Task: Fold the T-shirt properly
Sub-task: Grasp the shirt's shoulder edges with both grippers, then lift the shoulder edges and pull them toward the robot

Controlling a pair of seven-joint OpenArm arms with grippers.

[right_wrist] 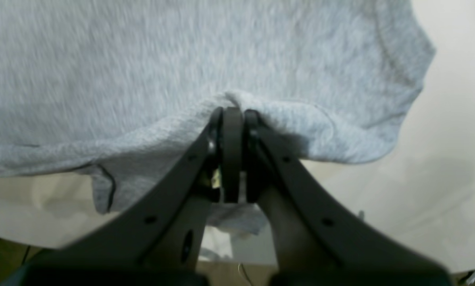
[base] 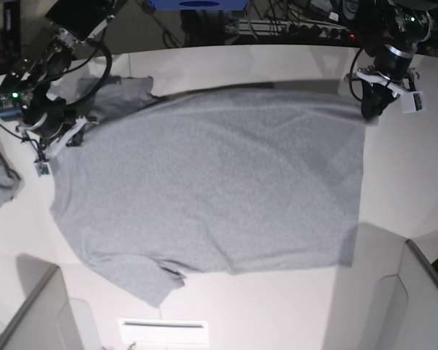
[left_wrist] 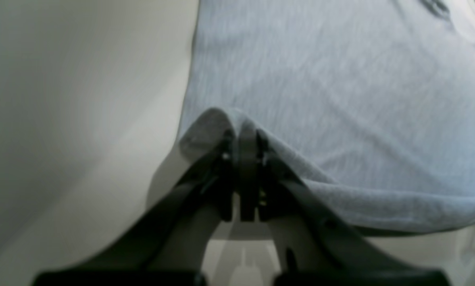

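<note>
The heather-grey T-shirt (base: 219, 182) lies spread on the white table (base: 394, 189), plain side up, sleeves toward the base view's left. My left gripper (base: 368, 111) is shut on the shirt's far right hem corner. In the left wrist view the left gripper (left_wrist: 247, 133) pinches a raised fold of the cloth (left_wrist: 340, 99). My right gripper (base: 58, 142) is shut on the shirt's left edge near the far sleeve. In the right wrist view the right gripper (right_wrist: 232, 113) pinches a bunched edge of the cloth (right_wrist: 142, 71). No lettering shows clearly.
A smaller grey cloth lump (base: 0, 179) lies at the table's left edge. A white paper sheet (base: 164, 332) lies at the front edge. Grey partition panels stand at the front left (base: 36, 313) and front right (base: 423, 292). Cables and gear crowd the back.
</note>
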